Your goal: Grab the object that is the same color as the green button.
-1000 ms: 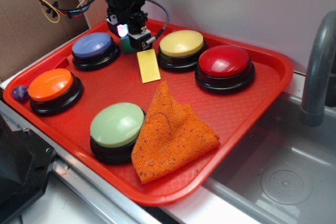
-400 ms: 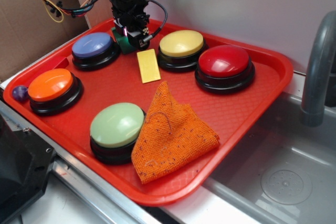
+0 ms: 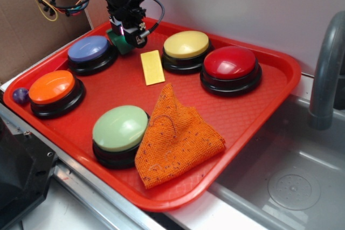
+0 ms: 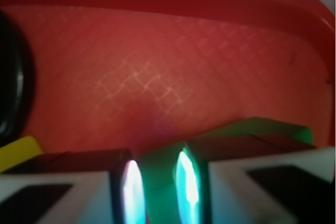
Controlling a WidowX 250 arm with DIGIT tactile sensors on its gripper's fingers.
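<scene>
Shifting left since a second ago, the hand (image 3: 125,32) is clamped on the green block (image 4: 157,182) between its fingers, at the tray's (image 3: 259,111) back edge beside the blue button (image 3: 89,49); grasp looks secured.

Five dome buttons (image 3: 119,128), two blocks (image 3: 152,67)

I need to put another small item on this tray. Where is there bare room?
Bare tray lies between the orange button, yellow block and green button, and right of the orange cloth below the red button. The back is crowded around the gripper.
</scene>
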